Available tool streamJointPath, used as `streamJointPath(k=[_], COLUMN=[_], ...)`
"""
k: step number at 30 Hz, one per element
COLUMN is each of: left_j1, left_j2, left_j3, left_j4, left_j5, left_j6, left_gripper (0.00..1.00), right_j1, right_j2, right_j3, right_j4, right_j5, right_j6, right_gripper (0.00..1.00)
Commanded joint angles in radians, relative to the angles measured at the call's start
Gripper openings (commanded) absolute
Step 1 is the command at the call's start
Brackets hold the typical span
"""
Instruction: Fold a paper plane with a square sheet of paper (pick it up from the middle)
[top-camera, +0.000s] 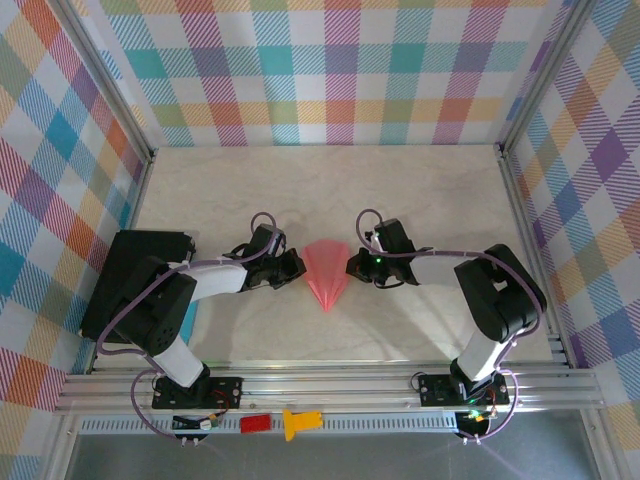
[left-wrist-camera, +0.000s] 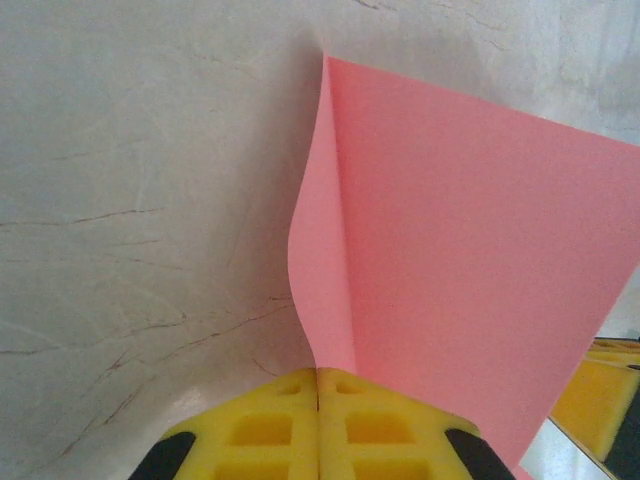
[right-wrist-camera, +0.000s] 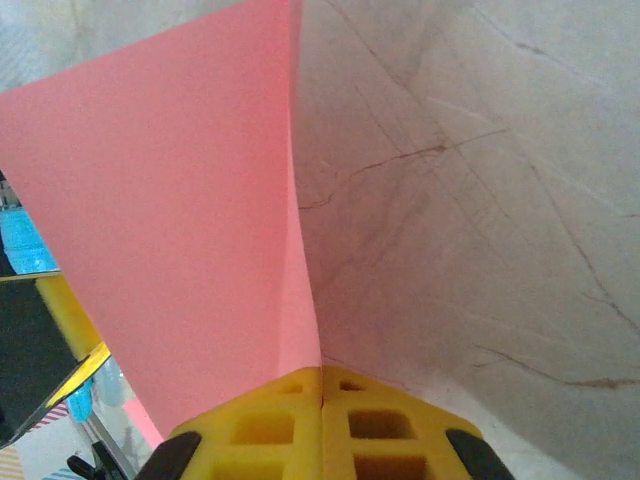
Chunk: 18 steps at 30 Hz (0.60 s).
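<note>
Where the top view looks down on the pale marbled bench (top-camera: 420, 330), a salmon-pink paper plane (top-camera: 326, 272) sits at the centre of the frame. It is a narrow dart with its point toward the bottom edge. The left tool (top-camera: 298, 268) meets its left side and the right tool (top-camera: 352, 265) its right side. On the metal rail at the bottom of the frame lie a small red block (top-camera: 255, 423) and a yellow plastic piece (top-camera: 300, 422), well apart from the paper.

In the left wrist view, yellow pads (left-wrist-camera: 270, 430) are pressed together at bottom centre. A pink edge runs straight into the seam between them, so this tool is closed and gripping the paper. The paper rises toward the upper right, and a loose flap bows out to the left.

The right wrist view mirrors this. Its yellow pads (right-wrist-camera: 380, 425) are closed on a pink edge, and the paper spreads across the upper left of the frame.

The folding looks nearly done: the dart is formed and held from both sides. The next move probably calls for both tools to act together, because uneven pulling could tear the thin paper or open a crease.

The top view gives the whole dart outline. The wrist views add the two pinches and show the paper standing up off the bench.
</note>
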Motion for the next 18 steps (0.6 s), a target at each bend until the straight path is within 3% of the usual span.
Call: streamJointPath(k=[1,10,18], left_j1=[0.008,0.008,-0.029], left_j2=[0.017,-0.006,-0.144], left_j3=[-0.006,0.072,0.109], left_j4=[-0.004,-0.174,-0.247], left_j5=[-0.002,-0.026,0.015], left_j6=[-0.004,0.057,0.047], left_gripper=[0.08,0.16,0.3], right_j1=[-0.005,-0.005,-0.005], right_j2=[0.025,0.035,0.031], right_j3=[-0.007,0.0,0.011], right_j4=[0.03,0.029,0.018], right_j5=[-0.013,-0.028,-0.042], right_j6=[0.006,0.006,0.014], right_gripper=[0.05,0.05,0.06])
